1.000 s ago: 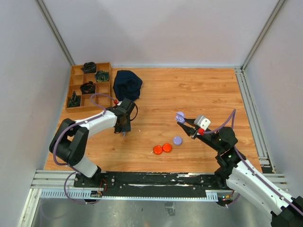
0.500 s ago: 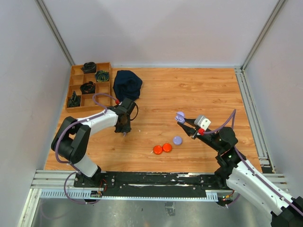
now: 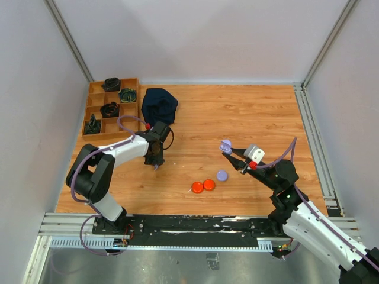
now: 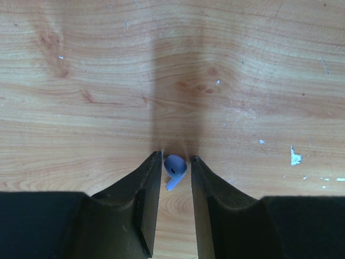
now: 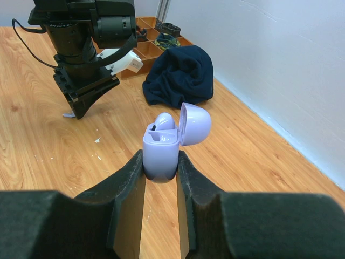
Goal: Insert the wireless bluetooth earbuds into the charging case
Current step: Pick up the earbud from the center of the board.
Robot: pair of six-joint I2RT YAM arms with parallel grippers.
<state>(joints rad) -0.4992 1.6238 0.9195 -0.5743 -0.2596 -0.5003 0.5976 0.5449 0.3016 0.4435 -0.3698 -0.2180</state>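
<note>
One lavender earbud (image 4: 175, 164) lies on the desk (image 4: 242, 65) between my left pincer (image 4: 176, 158) tips, stem toward my wrist; can't tell if it's pinched yet. Right pincer (image 5: 160, 162) clamps the open charging case (image 5: 160, 151), well off right.

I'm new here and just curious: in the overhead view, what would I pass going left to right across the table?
A wooden tray → dark blue cloth → orange discs → lavender disc.
</note>
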